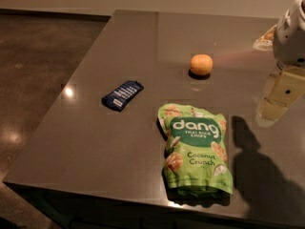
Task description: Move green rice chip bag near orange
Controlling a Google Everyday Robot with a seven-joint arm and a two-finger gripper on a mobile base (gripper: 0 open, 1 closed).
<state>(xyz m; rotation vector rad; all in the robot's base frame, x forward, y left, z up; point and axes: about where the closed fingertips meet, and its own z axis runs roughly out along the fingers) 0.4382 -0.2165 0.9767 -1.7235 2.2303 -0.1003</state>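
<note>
I have the end effector (pixel 278 101), a pale cream piece under the white arm housing, hanging at the right edge of the view above the dark grey glossy bench (pixel 86 142). Its fingers are apart. The crinkly bright green rice chip bag (pixel 198 149) with the white "dang" logo lies flat near the bench's front edge, down and leftward in the view from the end effector, not touching it. The small round smooth orange (pixel 201 64) sits farther back, apart from the bag. A small dark blue wrapped bar (pixel 122 95) lies further left.
</note>
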